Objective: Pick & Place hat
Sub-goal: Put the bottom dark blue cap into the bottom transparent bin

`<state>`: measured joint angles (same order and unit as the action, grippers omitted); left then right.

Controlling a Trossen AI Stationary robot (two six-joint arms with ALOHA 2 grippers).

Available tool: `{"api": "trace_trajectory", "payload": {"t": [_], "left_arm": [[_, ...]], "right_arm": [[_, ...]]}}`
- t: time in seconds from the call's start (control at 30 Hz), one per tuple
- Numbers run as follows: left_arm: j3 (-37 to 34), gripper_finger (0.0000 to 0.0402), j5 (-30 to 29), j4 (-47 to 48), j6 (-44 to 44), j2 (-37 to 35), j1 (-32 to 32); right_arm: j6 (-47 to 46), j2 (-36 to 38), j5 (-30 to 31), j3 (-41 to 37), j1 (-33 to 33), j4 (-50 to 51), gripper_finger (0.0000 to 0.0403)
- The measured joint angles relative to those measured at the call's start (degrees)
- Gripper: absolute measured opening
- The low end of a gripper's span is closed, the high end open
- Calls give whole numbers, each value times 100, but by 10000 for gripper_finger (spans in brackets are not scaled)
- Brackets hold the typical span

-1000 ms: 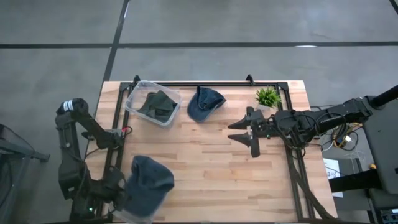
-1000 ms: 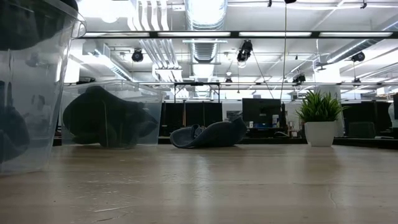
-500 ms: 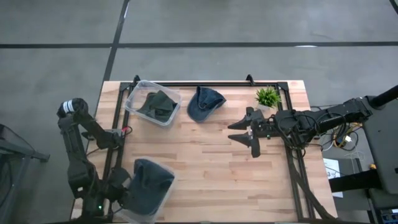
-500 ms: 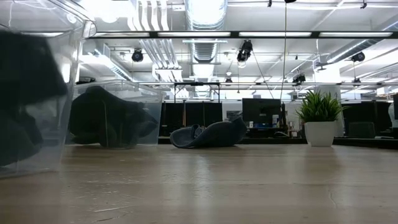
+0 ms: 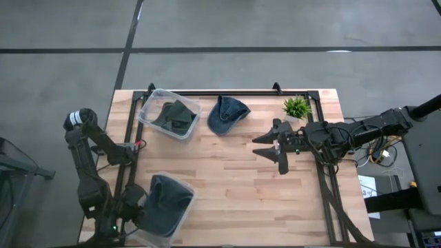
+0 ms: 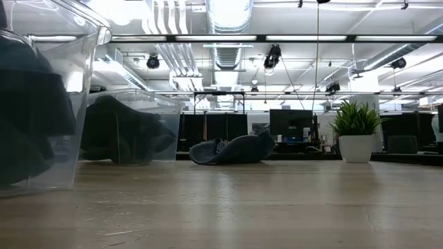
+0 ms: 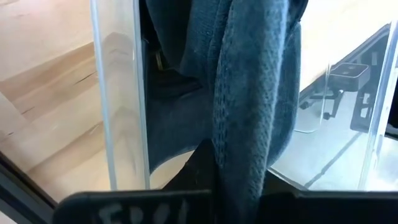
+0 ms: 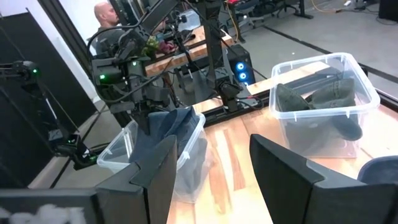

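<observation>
A dark blue knit hat hangs inside a clear bin at the table's near left. My left gripper is at that bin's left rim, shut on the hat; the cloth hides its fingers in the left wrist view. A second blue hat lies flat on the table near the far edge. A dark green hat rests in another clear bin at the far left. My right gripper hovers open right of the table's centre, holding nothing. My left gripper holds the dark blue hat from above, and folds of the knit cloth hang down in front of the fingers and hide the place of contact. The hat hangs slack inside the near bin, its top standing above the rim.
A small potted plant stands at the far right, just beyond my right gripper. Black frame rails run along the table's far and side edges. Bare wood lies across the table's middle and near right. A person shows beyond the table.
My left gripper has moved down with the dark blue hat. The hat, held above the near bin a second ago, now hangs lower, inside the bin's walls. My right arm has kept still.
</observation>
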<state>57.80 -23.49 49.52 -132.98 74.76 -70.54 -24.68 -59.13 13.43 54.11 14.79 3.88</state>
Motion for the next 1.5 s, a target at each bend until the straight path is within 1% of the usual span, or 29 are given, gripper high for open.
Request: {"api": "trace_trajectory", "payload": {"t": [0.27,0.47,0.83,1.27,1.33,1.43,1.5], "left_arm": [[0,37,-63,-150,162,0,4],[0,40,-72,-155,297,0,4],[0,42,-499,-304,561,-4,0],[0,42,-516,-429,698,-7,0],[0,42,-606,-398,695,-7,0],[0,42,-967,-313,674,-9,0],[0,42,-1109,-297,682,-9,0]], "right_arm": [[-38,0,0,0,0,0,196],[-41,0,2,0,-2,0,196],[-39,0,2,0,-2,2,196],[-38,0,2,0,-2,2,196],[-36,0,2,0,-2,2,196],[-34,0,2,0,-2,2,196],[-21,0,2,0,-2,2,196]]}}
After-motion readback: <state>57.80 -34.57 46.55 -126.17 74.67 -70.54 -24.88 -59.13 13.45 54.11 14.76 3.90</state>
